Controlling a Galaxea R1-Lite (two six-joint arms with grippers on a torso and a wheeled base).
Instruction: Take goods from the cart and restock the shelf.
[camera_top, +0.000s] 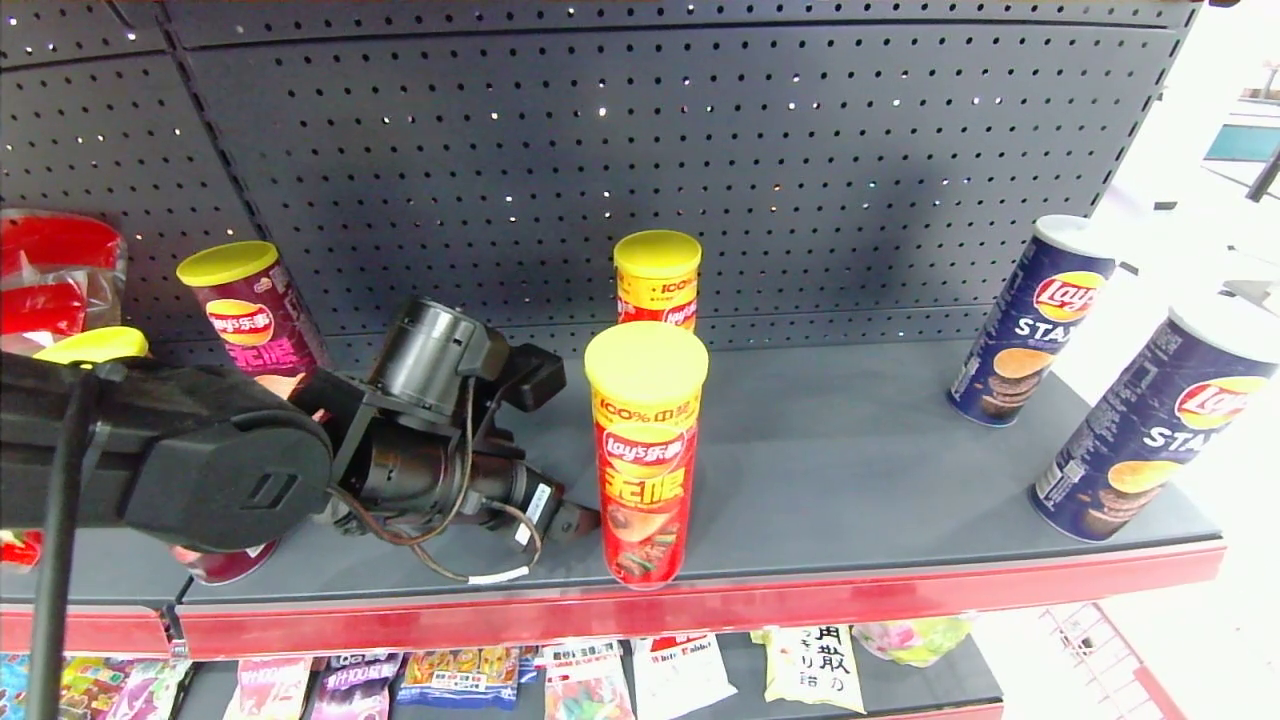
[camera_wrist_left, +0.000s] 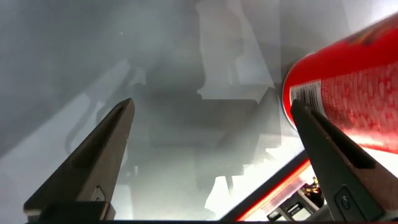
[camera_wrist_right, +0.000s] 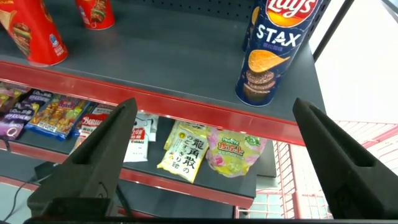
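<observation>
Left hand (camera_wrist_left: 211, 104) gapes beside glossy red cylinder (camera_wrist_left: 354, 87).

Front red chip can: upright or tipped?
Upright: the red chip can stands base-down on the shelf, yellow lid up.

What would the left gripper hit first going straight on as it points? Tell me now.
Likely the red can: it stands just ahead of one finger of the open left gripper. Between the fingers only grey shelf shows; depth is unclear.
</observation>
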